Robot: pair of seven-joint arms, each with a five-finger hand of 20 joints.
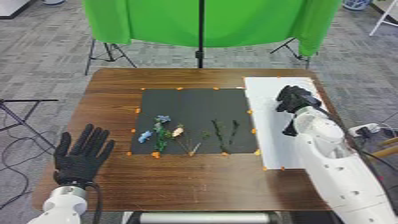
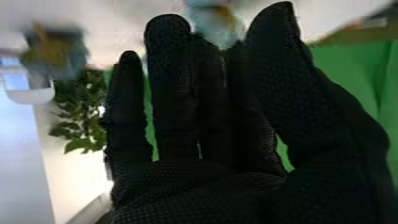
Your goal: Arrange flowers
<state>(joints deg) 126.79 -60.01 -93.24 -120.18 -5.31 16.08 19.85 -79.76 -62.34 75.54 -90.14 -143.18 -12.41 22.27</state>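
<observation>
My right black-gloved hand [image 1: 296,98] has fingers curled; thin dark-green stem [image 1: 234,131] lies left of them, running away from me. Left black-gloved hand [image 1: 78,162], fingers spread, is nearer.

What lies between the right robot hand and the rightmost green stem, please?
In the head view, dark mat, orange markers and white sheet lie between them.
</observation>
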